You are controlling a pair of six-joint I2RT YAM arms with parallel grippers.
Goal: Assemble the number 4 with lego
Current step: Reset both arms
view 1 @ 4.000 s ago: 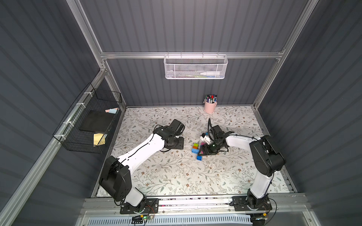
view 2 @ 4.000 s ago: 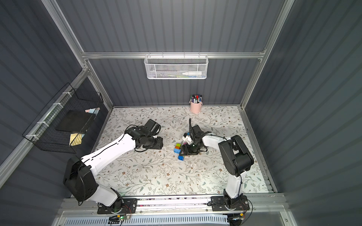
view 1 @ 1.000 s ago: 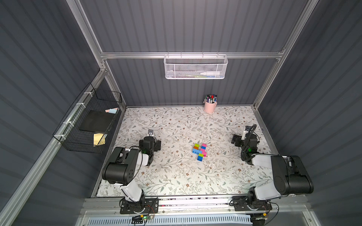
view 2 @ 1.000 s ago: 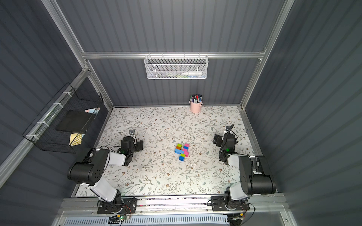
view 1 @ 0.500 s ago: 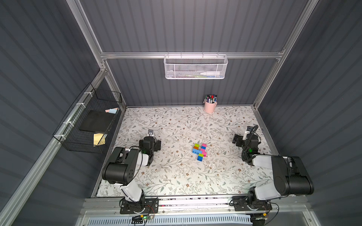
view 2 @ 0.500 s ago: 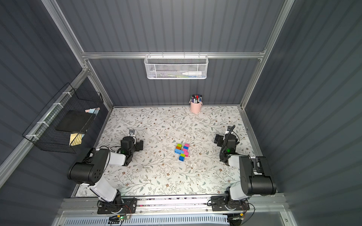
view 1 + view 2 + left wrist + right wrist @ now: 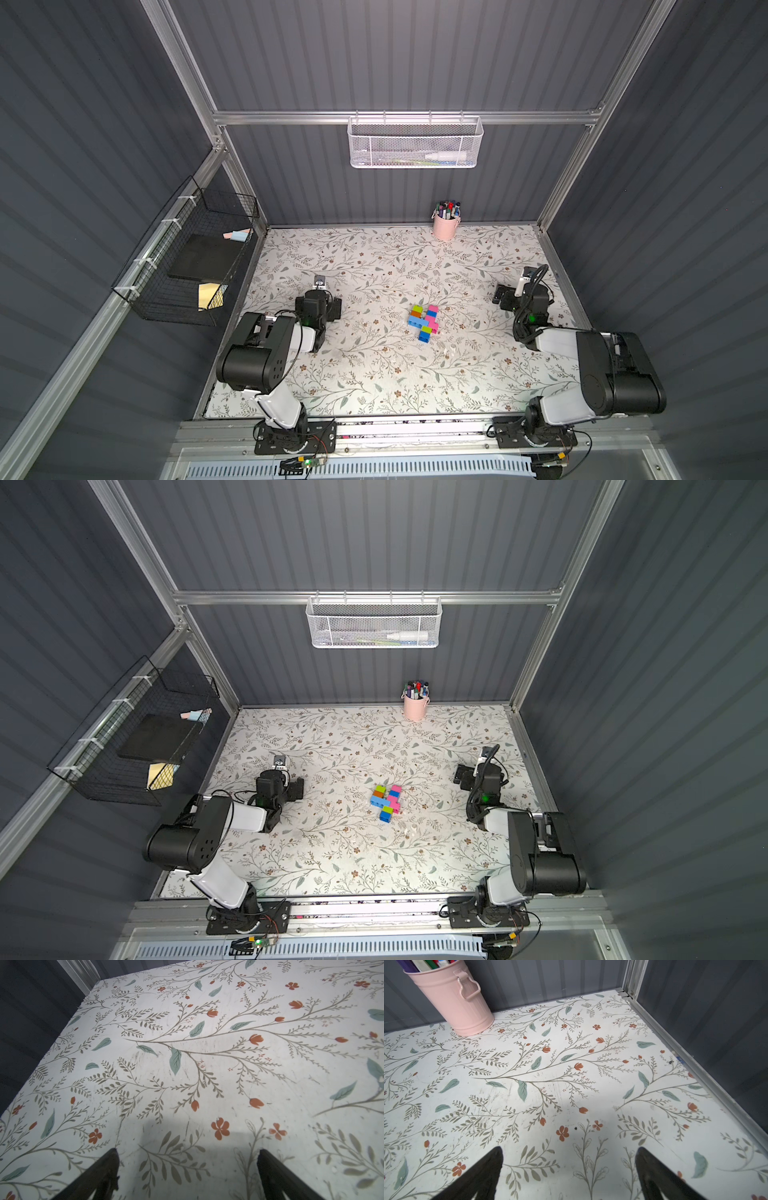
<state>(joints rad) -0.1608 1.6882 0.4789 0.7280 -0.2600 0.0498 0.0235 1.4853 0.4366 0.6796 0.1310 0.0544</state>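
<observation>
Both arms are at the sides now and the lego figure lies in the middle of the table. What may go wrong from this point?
1. The number 4 lies loose on the table, held by nothing; an arm sweeping low across the middle might push it or break a joint.
2. The left end effector and the right end effector are open and seem low over the table; a careless start might scrape it.
</observation>
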